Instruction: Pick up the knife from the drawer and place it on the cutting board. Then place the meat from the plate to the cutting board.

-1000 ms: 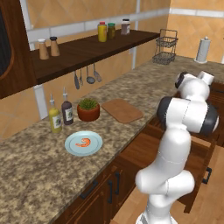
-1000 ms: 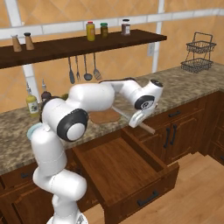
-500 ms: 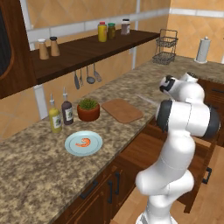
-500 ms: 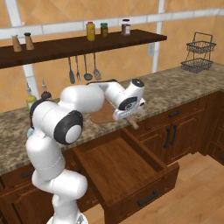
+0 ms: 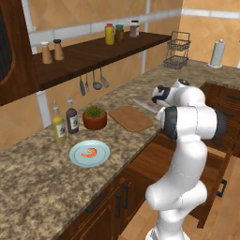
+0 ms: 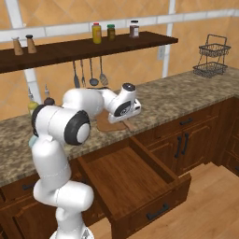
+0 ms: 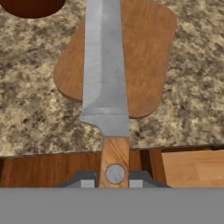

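Behind the arm — knife handle mostly hidden in gripper.

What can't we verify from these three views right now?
- Knife tip: cut off by the top edge of the hand view.
- Cutting board: largely behind the arm in the right base view.
- Meat on the plate: too small for detail in the left base view.
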